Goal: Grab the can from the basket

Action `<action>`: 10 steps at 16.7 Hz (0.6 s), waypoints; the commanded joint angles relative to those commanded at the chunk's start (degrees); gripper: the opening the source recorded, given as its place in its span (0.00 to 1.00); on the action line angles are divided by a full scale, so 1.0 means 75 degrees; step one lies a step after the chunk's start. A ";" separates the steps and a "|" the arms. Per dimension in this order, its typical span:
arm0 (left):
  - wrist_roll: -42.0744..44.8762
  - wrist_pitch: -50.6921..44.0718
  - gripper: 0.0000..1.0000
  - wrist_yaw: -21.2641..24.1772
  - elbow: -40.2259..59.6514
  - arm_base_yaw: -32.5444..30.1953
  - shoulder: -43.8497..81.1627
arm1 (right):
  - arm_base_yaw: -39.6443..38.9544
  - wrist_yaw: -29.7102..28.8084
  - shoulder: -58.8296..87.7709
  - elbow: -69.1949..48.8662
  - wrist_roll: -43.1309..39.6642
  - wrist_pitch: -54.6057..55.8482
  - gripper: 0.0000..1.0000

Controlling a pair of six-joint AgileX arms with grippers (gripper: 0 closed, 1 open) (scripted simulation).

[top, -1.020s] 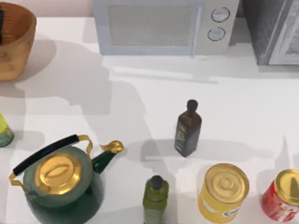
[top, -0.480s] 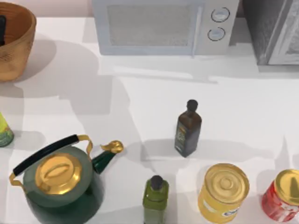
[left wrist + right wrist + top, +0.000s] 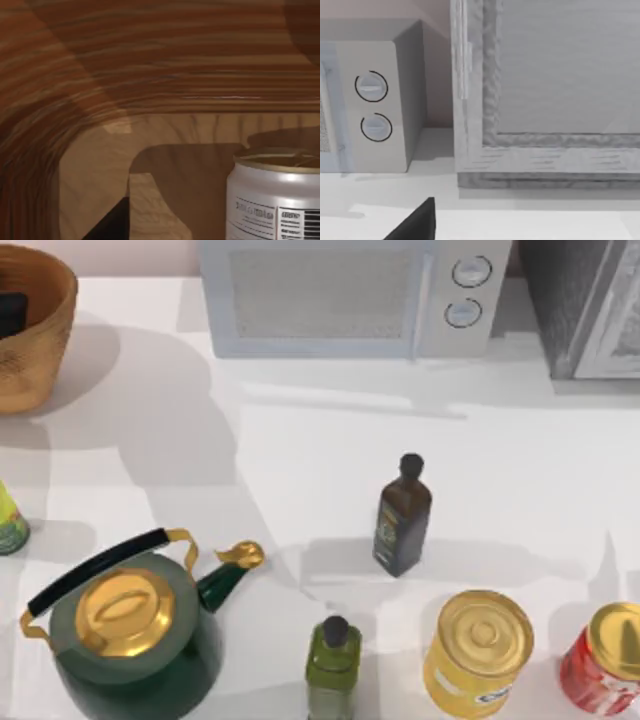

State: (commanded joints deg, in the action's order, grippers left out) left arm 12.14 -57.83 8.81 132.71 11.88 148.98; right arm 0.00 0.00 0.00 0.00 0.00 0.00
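The woven basket [image 3: 35, 350] stands at the table's far left corner, orange-brown inside [image 3: 150, 60]. A dark part of my left gripper [image 3: 12, 312] reaches down inside it. In the left wrist view the can [image 3: 275, 200] stands upright on the basket's floor, close by and to one side of the gripper. Its side looks silver with a printed label, and its rim has a gold tint. My right gripper [image 3: 415, 222] is off to the right, facing the grey cabinet.
Along the front stand a green kettle with a gold lid [image 3: 125, 630], a green bottle [image 3: 333, 665], a big yellow can [image 3: 478, 650] and a big red can [image 3: 603, 658]. A dark bottle [image 3: 402, 520] stands mid-table. The microwave [image 3: 350, 295] and a grey cabinet [image 3: 585, 305] line the back.
The dark part of my left gripper has shifted inside the basket, from its left rim toward the inside. The arm's shadow on the table has drawn back to the left.
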 joint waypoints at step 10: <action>-0.0002 0.0021 0.55 0.0000 -0.0005 -0.0002 0.0016 | 0.0000 0.0000 0.0000 0.0000 0.0000 0.0000 1.00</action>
State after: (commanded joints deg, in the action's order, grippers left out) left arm 12.13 -57.67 8.80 132.67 11.86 149.10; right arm 0.00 0.00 0.00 0.00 0.00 0.00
